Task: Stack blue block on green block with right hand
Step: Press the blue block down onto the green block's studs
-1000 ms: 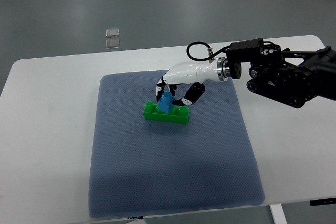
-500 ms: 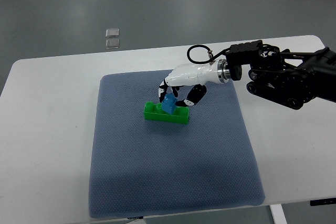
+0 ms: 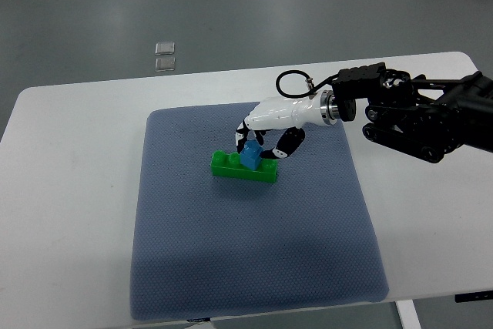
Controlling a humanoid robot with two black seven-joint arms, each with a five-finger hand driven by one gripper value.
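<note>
A long green block [image 3: 231,166] lies on the blue-grey mat [image 3: 246,244], beyond its middle. A small blue block [image 3: 249,156] sits tilted on top of the green block, near its right half. My right hand [image 3: 260,142] comes in from the right, white with black fingertips. Its fingers curl down around the blue block and hold it against the green block. The left arm is out of view.
The mat lies on a white table [image 3: 69,190]. Two small clear squares [image 3: 164,55] lie on the grey floor beyond the table's far edge. The black forearm [image 3: 420,113] hangs over the table's right side.
My right hand has shifted slightly right and down, and the blue block moved with it a little rightward along the green block. The green block has not moved.
</note>
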